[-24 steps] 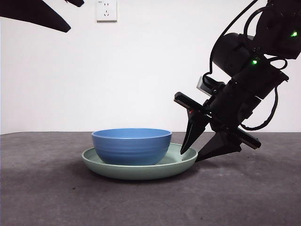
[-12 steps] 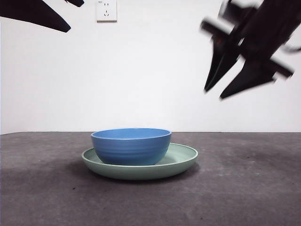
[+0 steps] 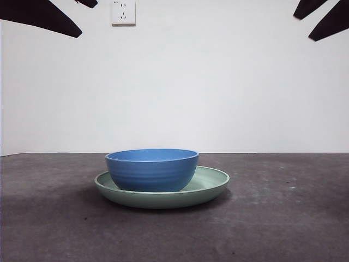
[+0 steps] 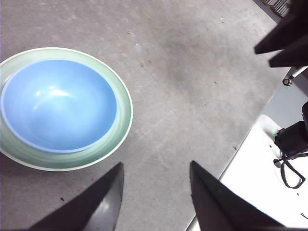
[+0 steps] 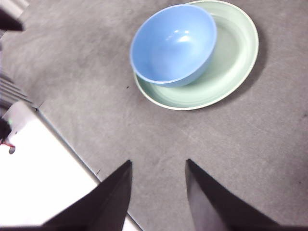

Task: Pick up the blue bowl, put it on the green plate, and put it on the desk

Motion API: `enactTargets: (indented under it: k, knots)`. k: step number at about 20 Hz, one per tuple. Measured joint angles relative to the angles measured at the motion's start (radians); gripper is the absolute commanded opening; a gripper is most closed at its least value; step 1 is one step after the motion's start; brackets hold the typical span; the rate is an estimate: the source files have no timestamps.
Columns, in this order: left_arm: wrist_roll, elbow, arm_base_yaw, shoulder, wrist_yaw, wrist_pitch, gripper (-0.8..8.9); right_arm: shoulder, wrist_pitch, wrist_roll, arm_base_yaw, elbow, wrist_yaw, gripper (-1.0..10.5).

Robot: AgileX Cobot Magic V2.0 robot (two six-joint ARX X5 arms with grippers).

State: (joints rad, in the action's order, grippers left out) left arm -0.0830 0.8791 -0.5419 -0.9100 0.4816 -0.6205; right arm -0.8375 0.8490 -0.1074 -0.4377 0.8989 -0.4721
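The blue bowl [image 3: 151, 170] sits upright inside the green plate [image 3: 211, 183], left of the plate's centre, and the plate rests flat on the desk [image 3: 283, 218]. Both also show in the left wrist view, bowl [image 4: 57, 103] and plate [image 4: 124, 113], and in the right wrist view, bowl [image 5: 173, 43] and plate [image 5: 233, 57]. My left gripper [image 4: 156, 166] is open and empty, high above the desk, a black tip at the front view's top left [image 3: 87, 19]. My right gripper [image 5: 158, 162] is open and empty, high at the top right [image 3: 304, 27].
A wall socket [image 3: 123, 12] is on the white wall behind. The desk's edge and a white surface beyond it show in the left wrist view [image 4: 260, 168] and the right wrist view [image 5: 38, 159].
My right gripper has risen from beside the plate's right rim up to the top right corner, empty. The bowl and plate have stayed in place. The left arm has not moved.
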Motion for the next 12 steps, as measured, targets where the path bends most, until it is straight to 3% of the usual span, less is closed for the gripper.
enactTargets:
  k: [12]
  knots:
    - [0.0,0.0,0.0,0.0,0.0,0.0,2.12,0.004,-0.001,0.007,0.0,0.0,0.001,1.8]
